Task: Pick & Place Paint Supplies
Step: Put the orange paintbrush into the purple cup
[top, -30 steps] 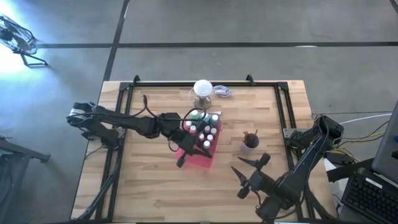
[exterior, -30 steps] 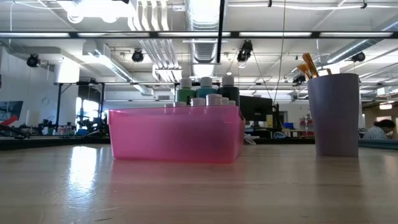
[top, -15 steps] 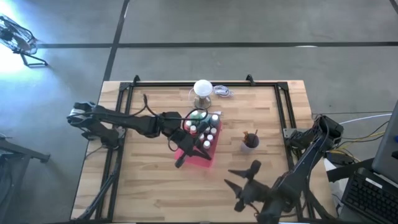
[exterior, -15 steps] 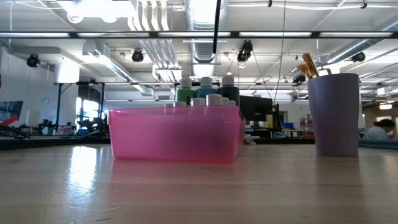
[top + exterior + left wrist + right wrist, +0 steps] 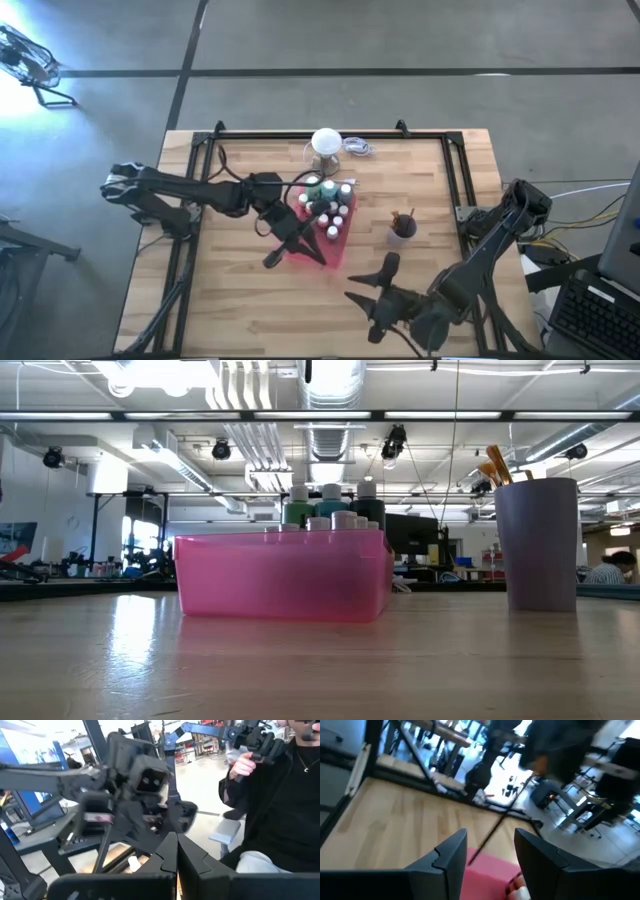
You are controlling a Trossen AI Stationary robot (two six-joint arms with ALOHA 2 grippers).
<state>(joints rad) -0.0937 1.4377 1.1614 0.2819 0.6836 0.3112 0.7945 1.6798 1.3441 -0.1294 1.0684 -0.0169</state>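
Several white-capped paint bottles (image 5: 326, 205) (image 5: 330, 510) stand in a pink tray (image 5: 338, 246) (image 5: 285, 575) at mid-table. My left gripper (image 5: 300, 240) (image 5: 175, 857) hangs level above the tray's near left side, shut on a thin dark brush (image 5: 495, 830) (image 5: 275, 255). The brush's lower end shows at the low view's top edge (image 5: 307, 370). My right gripper (image 5: 370, 283) (image 5: 490, 855) floats open near the table's front, right of the tray, with nothing between its fingers. A purple cup (image 5: 402, 230) (image 5: 540, 545) with brushes (image 5: 495, 468) in it stands right of the tray. My left gripper holds the brush by its upper part (image 5: 532, 772), but its own blurred body hides the place of contact. The brush hangs slanting below the gripper, its lower end (image 5: 472, 857) toward the table's near left, lifted clear above the tray and bottles.
A white ball-topped clear stand (image 5: 326, 142) stands behind the tray near the far edge. Black frame rails (image 5: 200, 190) run along the table's left, far and right sides. Bare wood (image 5: 250, 310) lies at the near left. A person (image 5: 280, 795) sits beyond the table.
My left gripper has risen a little with the brush, whose lower end has climbed to the low view's top edge and drifted left there. My right gripper has risen and gone along the near side toward the table's left, closer to the tray, turning its wrist.
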